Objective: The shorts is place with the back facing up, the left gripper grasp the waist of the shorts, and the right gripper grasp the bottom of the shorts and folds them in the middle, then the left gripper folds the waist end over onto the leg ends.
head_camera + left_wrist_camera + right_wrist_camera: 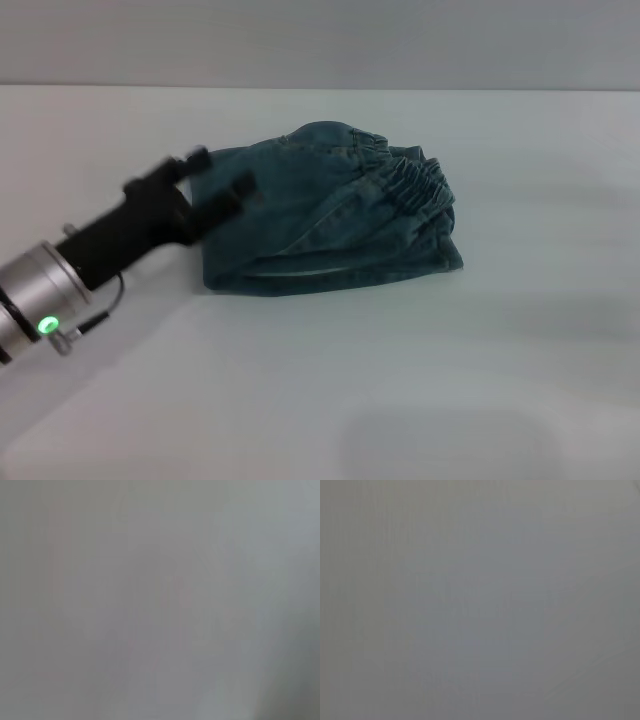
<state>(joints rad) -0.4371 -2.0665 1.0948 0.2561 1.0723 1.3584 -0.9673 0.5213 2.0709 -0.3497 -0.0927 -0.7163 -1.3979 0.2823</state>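
Denim-blue faded shorts (335, 215) lie folded beside the slim black left pincer (222, 180), spread open, empty; final fold looks done, retreat next.

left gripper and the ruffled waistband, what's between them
In the head view, only folded denim of the shorts lies between the left gripper and the waist.

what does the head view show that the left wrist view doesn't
Only the head view shows the shorts, folded into a bundle with the waist lying on top, and the left gripper open at the bundle's left edge. The left wrist view shows nothing of its own, just a plain grey blur. Both share only a pale, featureless surface.
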